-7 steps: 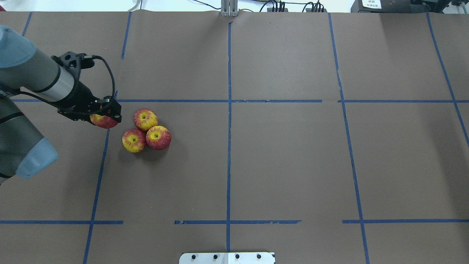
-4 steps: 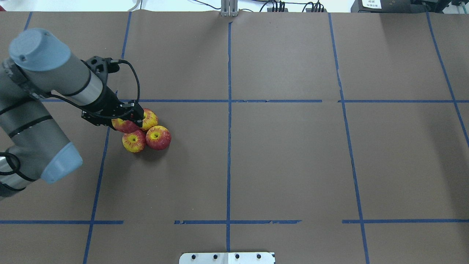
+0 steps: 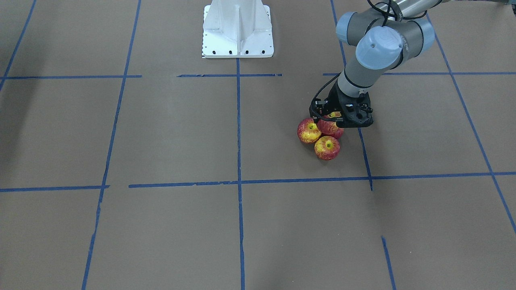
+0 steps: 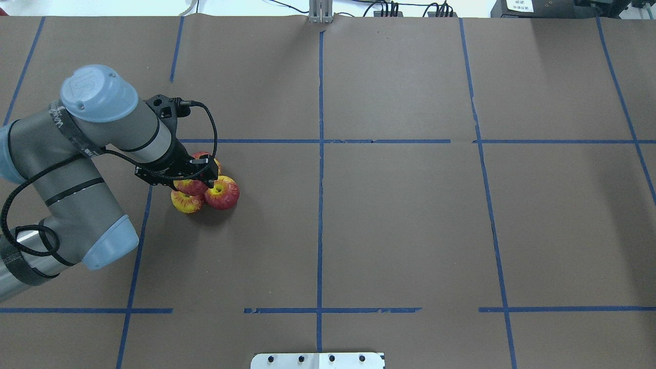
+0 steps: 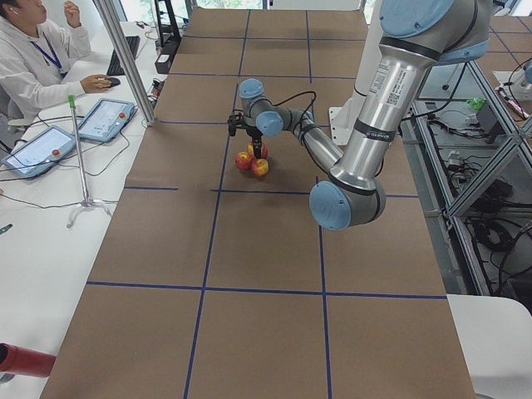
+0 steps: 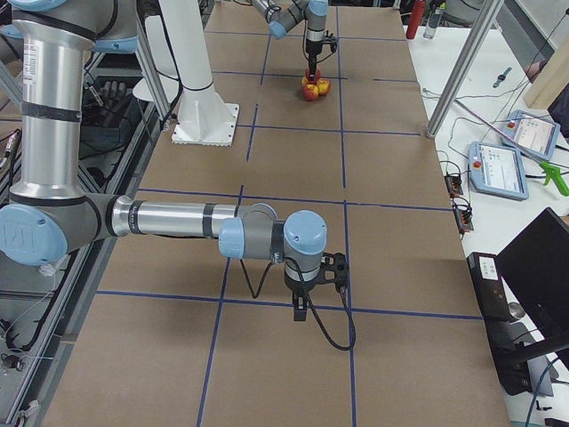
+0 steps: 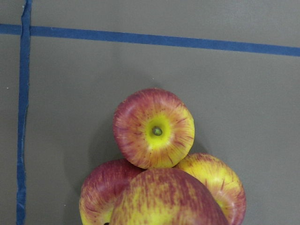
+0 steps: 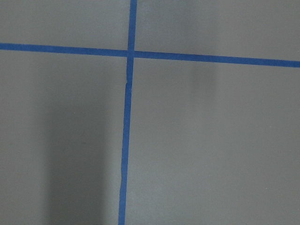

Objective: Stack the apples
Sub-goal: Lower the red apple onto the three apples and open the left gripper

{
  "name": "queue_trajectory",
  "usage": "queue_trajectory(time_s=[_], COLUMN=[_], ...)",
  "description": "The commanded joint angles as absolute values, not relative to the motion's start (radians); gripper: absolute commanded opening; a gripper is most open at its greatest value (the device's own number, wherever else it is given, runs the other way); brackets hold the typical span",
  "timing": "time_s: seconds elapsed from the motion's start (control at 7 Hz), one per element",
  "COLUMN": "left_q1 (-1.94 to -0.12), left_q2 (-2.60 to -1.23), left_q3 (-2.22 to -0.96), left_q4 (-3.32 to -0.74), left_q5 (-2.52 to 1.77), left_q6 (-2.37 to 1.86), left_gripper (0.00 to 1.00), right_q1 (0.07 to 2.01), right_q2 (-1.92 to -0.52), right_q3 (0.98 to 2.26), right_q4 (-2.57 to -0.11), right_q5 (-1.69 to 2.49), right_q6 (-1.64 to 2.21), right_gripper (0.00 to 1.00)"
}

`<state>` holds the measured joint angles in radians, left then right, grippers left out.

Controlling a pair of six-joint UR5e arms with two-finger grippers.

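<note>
Apple four (image 7: 168, 199) is pinched by its sides in your left gripper (image 4: 192, 179), at the middle left of the overhead view, lifted clear of the table (image 4: 400, 230). Right under it the other three apples (image 4: 221, 193) sit touching in a tight triangle. In the left wrist view the carried one covers the seam between the lower two, and the hollow where all three meet lies just above it in frame. By my judgement, your drop goes straight down into that hollow. Your right gripper (image 6: 300, 313) hangs well apart, low in the right-side view, and you cannot tell whether it is open.
</note>
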<state>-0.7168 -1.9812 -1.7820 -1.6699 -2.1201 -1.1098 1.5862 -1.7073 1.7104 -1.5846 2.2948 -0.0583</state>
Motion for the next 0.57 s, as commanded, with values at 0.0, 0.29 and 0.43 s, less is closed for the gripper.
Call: queue_trajectory(time_s=[0.0,0.29,0.43], left_q1=[-0.716,-0.716,-0.716], left_q2=[-1.987,-1.988,-1.988], left_q3=[-1.764,-1.763,-1.763], left_q4=[-1.674,-1.675,-1.677], left_q5=[-2.12,-2.12,-2.12], left_q6=[-1.109,-1.108,-1.108], left_gripper=[0.0,0.0,0.06], right_q1=[1.586,1.586,1.586], right_q2=[-1.707,-1.707,-1.707], right_q3=[1.71,1.71,1.71], right_q4=[-1.585,-1.585,-1.585], right_q5=[2.295,2.295,2.295], right_q6=[-0.058,-0.058,-0.058], right_gripper=[1.0,1.0,1.0])
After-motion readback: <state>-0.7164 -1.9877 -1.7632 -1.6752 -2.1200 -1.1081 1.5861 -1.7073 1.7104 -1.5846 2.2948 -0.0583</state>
